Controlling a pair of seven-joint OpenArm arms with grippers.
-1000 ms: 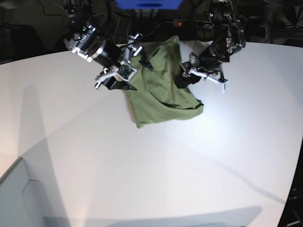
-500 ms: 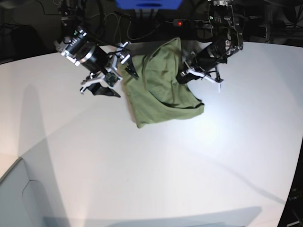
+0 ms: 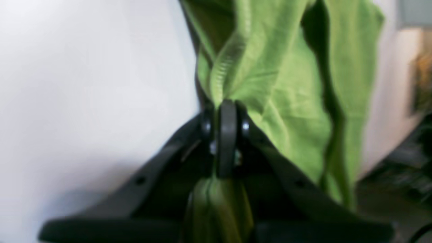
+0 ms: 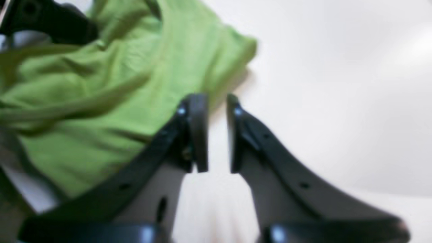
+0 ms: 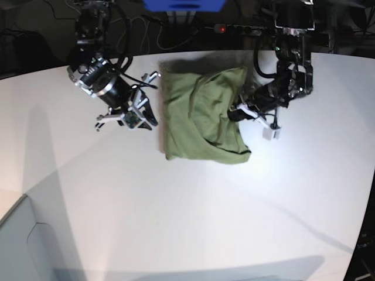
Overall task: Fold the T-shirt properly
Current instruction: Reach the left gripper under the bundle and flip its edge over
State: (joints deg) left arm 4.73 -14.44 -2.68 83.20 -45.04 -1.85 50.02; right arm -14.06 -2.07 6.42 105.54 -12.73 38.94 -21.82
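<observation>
The T-shirt (image 5: pixel 202 120) is bunched at upper centre of the table (image 5: pixel 193 222), long axis vertical; bare tabletop lies below. Its right edge is pinched by the left gripper (image 3: pixel 226 135); the right gripper (image 4: pixel 212 133), slightly parted, holds nothing

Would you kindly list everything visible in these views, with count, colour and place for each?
T-shirt: one, olive green, lying bunched and partly folded toward the far side of the table.
Table: one, white, filling most of the base view.
Blue object: one, at the far top edge behind the table; too cropped to identify.
Cables: several, black, in the dark area behind the table.
Left gripper: one, black, shut on a pinched fold of the T-shirt.
Right gripper: one, black, beside the shirt's edge over bare table, jaws slightly apart, holding nothing.
</observation>
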